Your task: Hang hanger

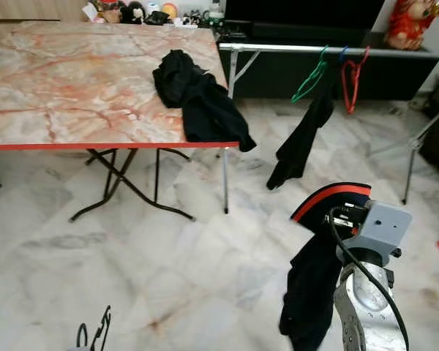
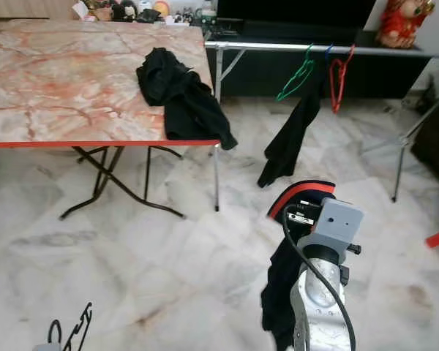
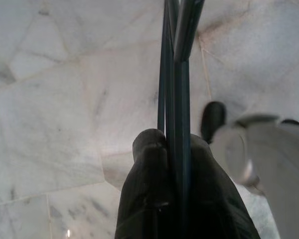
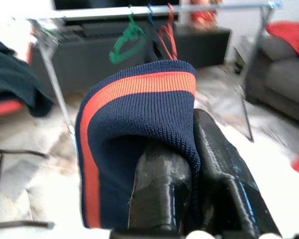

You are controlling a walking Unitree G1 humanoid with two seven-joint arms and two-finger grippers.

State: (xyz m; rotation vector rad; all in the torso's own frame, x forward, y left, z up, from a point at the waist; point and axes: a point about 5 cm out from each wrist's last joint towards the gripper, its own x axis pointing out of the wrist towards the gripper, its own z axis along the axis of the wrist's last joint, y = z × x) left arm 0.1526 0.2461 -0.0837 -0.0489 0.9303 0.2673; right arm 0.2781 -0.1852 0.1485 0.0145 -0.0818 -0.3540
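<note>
The right tool point(image 4: 189, 189) grips a navy garment with an orange stripe point(image 4: 139, 124), well short of the clothes rail point(image 1: 307, 48). The left tool point(image 3: 174, 169) pinches a dark hanger point(image 3: 177, 74). Nothing new is hung yet.

table point(image 1: 58, 88): marble-patterned top with red edge, upper left of the frame
on it: black clothes point(image 1: 197, 99), draped over its right edge

A black garment point(image 1: 201, 99) lay over the marble worktop's point(image 1: 73, 80) right edge, a green hanger point(image 1: 309, 79) and red hanger point(image 1: 352, 79) hung on the rail point(image 1: 293, 48), and the right arm point(image 1: 369, 292) carried a dark red-striped garment point(image 1: 314, 270).
</note>
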